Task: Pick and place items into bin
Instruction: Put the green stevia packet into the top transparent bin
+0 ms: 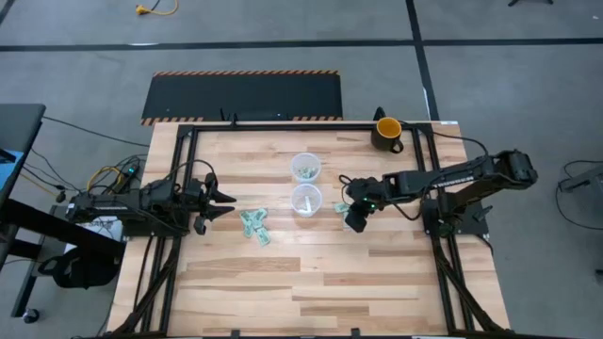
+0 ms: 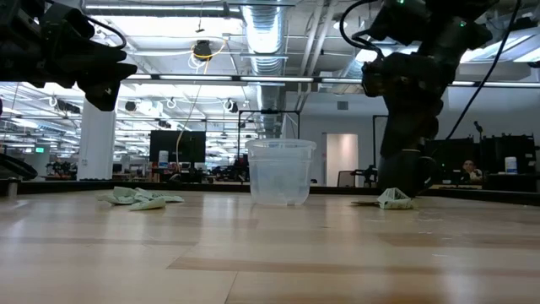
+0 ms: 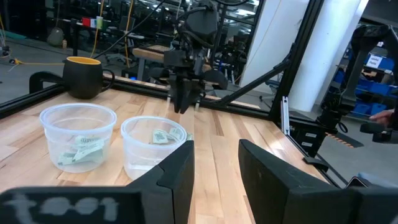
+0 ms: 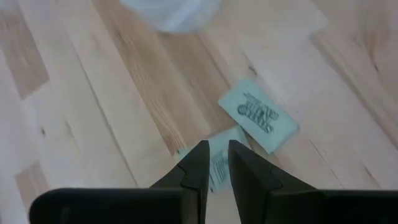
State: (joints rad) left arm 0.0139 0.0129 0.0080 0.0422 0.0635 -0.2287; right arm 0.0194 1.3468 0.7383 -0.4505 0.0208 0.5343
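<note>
Wooden table (image 1: 311, 282), two clear cups (image 1: 306, 200), mug (image 1: 386, 132), green-and-white packets (image 1: 254, 226)

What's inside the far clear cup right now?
The far clear cup holds green-and-white packets at its bottom, seen through the wall. How many there are cannot be told, since they overlap.

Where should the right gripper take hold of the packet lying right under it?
Probably straight from above: the packet lies flat on the table below the right gripper, part-hidden by the fingers. Pinch across its short width, jaws wider first, and avoid the second packet beside it.
</note>
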